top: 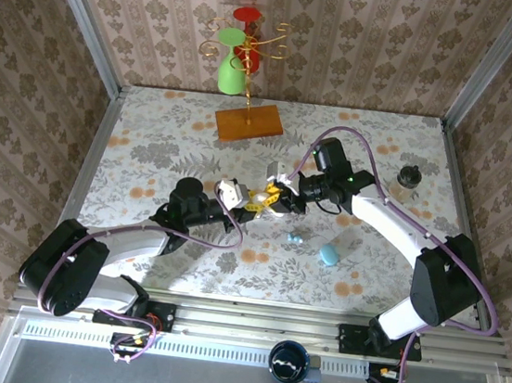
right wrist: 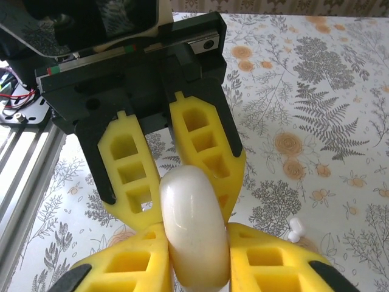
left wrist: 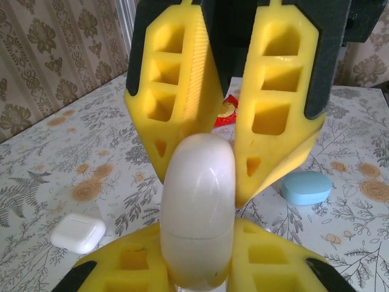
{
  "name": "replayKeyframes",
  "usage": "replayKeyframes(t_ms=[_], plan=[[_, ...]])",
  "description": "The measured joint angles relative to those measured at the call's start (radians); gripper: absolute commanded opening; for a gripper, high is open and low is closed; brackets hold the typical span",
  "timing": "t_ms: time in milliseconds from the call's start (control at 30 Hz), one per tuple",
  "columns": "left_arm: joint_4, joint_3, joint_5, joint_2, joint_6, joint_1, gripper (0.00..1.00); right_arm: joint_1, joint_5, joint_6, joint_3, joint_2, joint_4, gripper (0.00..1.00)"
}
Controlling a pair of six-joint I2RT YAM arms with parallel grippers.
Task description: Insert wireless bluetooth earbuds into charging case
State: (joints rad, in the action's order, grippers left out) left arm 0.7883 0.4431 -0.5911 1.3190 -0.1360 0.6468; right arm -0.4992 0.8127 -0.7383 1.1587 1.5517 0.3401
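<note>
A: Grippers, what are they doing?
B: The left gripper (left wrist: 197, 255) is clamping one end of the white charging case (left wrist: 197, 182); the right gripper (right wrist: 194, 249) is squeezing the opposite end, mid-table.
A: Where are the earbuds (top: 294, 238) lying?
B: They are lying on the table (top: 150, 141), pale blue, near the blue case (top: 329, 254), clear of both grippers.

Flowery table (top: 149, 146). Two arms reach to middle, tips meet. Left gripper (top: 248, 202) and right gripper (top: 280, 200) pinch small white case (top: 262, 195), one from each side. Tiny pale blue earbuds (top: 295, 238) lie near, closer to arm bases. Pale blue case (top: 329, 254) just right of them. Wooden stand (top: 249, 122) at back, with green and red things on top. Small dark round thing (top: 410, 177) near right edge.
</note>
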Motion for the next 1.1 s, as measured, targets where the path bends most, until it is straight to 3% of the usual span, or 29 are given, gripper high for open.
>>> replayKeyframes(t_ms=[33, 133, 267, 467, 633, 733, 900, 1100], plan=[[0.000, 0.000, 0.000, 0.000, 0.003, 0.001, 0.26, 0.001, 0.001, 0.000, 0.000, 0.000, 0.001, 0.22], [0.006, 0.000, 0.023, 0.000, 0.021, 0.002, 0.60, 0.002, 0.004, 0.020, 0.000, 0.000, -0.002, 0.19], [0.027, 0.000, 0.081, 0.000, 0.066, -0.016, 0.80, 0.013, 0.000, 0.126, -0.005, 0.000, -0.048, 0.17], [0.024, 0.014, 0.132, -0.002, 0.216, -0.132, 0.89, 0.061, -0.077, 0.402, -0.072, -0.016, -0.220, 0.17], [-0.047, 0.051, 0.206, -0.007, 0.319, -0.208, 0.95, 0.079, -0.251, 0.694, -0.159, -0.047, -0.347, 0.15], [-0.140, 0.082, 0.272, -0.008, 0.328, -0.222, 1.00, 0.093, -0.370, 0.870, -0.179, -0.053, -0.379, 0.15], [-0.298, 0.143, 0.350, -0.007, 0.316, -0.223, 1.00, 0.158, -0.496, 1.080, -0.190, -0.033, -0.401, 0.15], [-0.387, 0.161, 0.380, -0.003, 0.300, -0.223, 1.00, 0.231, -0.546, 1.234, -0.190, 0.096, -0.410, 0.16]])
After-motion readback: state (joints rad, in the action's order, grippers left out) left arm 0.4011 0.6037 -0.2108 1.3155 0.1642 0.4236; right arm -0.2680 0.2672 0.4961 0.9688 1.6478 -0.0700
